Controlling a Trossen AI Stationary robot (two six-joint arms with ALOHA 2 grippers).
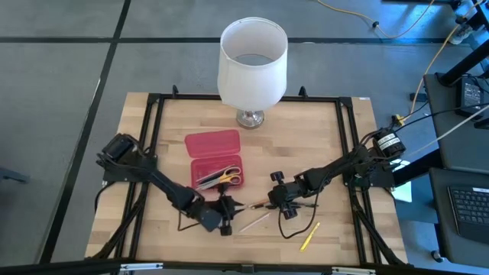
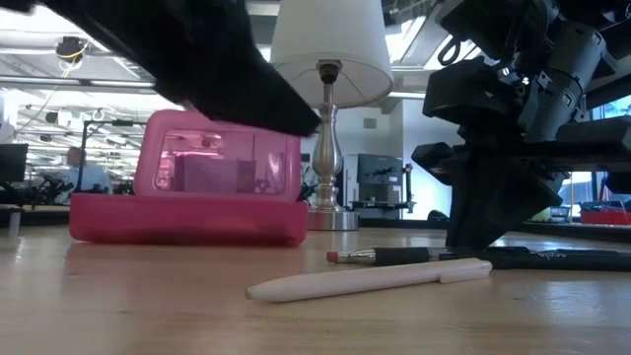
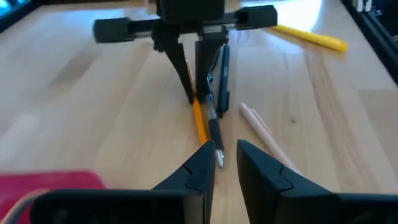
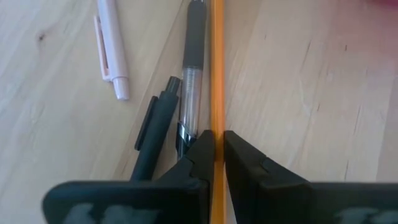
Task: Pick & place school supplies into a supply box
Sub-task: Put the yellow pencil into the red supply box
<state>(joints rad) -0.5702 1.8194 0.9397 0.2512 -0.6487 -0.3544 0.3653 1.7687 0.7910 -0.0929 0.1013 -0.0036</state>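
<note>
The supply box (image 1: 216, 158), red, lies open on the table with yellow-handled scissors (image 1: 229, 179) and pens inside. At the near middle my right gripper (image 4: 217, 138) is shut on an orange pencil (image 4: 217, 68). A black pen with a clear barrel (image 4: 189, 81) and a dark pen (image 4: 149, 140) lie beside it. A pale pen (image 1: 254, 222) and a yellow pen (image 1: 309, 236) rest flat nearer the front edge. My left gripper (image 3: 227, 158) hovers facing the pencil's free end, open a little, with nothing between its fingers. My right gripper pinches the orange pencil's two sides (image 4: 217, 127) between its fingertips. The fingers slant down from the table's right and far side. The pencil sticks out ahead of them toward my left gripper (image 3: 200, 124); whether it rests on the table I cannot tell.
A white lamp (image 1: 253, 65) stands at the table's far middle, behind the box. A black frame (image 1: 153, 122) runs round the table top. Bare wood lies left of the box and at the far right.
</note>
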